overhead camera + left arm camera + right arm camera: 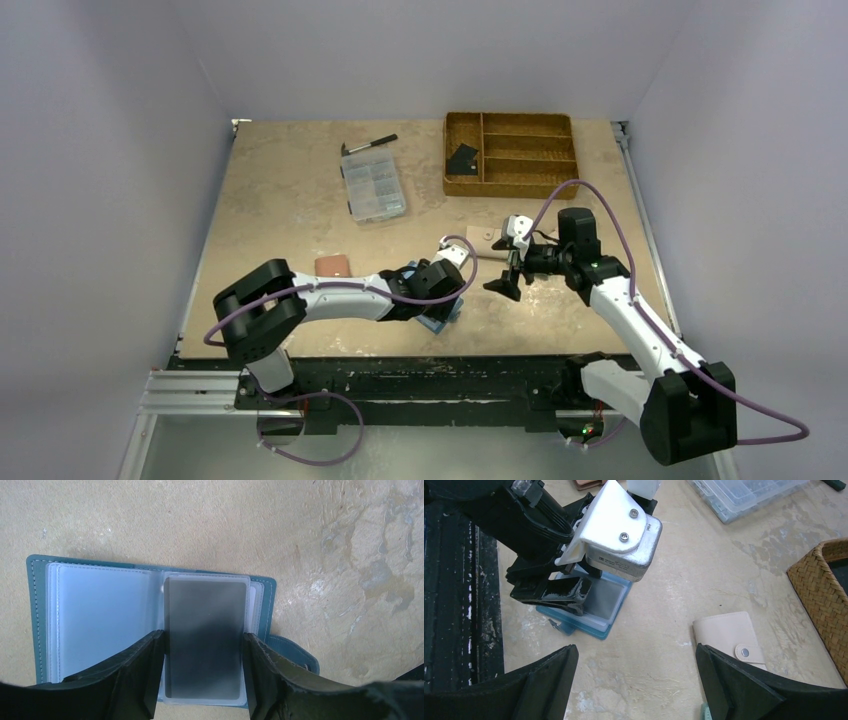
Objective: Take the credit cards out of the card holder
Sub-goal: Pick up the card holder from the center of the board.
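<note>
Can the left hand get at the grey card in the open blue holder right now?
Probably yes: the left hand straddles the grey card, which lies in the top clear sleeve of the open card holder, with nothing in between. It may pinch the sleeve too.

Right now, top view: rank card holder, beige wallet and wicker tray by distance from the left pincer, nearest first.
1. card holder, right under the left pincer.
2. beige wallet, just beyond, to the right.
3. wicker tray, far back right.

The top view looks down on the whole table (pixel 290 220); only the left wrist view looks closely at the card holder (pixel 100 615).
</note>
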{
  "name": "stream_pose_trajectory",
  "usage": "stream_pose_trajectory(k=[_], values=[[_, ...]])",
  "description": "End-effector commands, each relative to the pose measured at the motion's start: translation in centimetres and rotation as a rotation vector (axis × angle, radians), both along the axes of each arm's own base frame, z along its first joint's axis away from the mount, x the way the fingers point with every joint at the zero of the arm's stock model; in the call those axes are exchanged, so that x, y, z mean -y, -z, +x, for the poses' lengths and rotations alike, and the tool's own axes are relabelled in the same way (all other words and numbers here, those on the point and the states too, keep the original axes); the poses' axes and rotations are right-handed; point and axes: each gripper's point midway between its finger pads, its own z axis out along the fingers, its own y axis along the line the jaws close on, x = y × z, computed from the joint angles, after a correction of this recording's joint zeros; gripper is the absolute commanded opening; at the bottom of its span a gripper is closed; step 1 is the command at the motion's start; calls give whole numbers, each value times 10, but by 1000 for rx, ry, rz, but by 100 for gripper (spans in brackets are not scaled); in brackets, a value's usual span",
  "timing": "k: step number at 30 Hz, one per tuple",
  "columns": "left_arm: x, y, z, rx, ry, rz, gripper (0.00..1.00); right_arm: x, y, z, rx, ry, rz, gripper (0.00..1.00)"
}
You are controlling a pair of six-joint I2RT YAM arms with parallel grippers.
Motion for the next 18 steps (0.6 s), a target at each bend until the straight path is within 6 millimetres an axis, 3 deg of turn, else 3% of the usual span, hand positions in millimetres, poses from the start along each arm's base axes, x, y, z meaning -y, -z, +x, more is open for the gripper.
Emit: stream_pose_trajectory(k=[1,7,14,18], values=[[-9,-4,2,11,-43,7,47,-2,1,-4,-8,-30,12,99],[1,-10,-4,-84,-59,-195,38,-8,6,-5,-138,-49,25,96],[1,-34,4,-197,-130,-589,30,-20,34,-5,-537,-85,-29,60],[5,-42,1,-225,-125,-661,26,-37,53,-3,-557,-63,-112,59]])
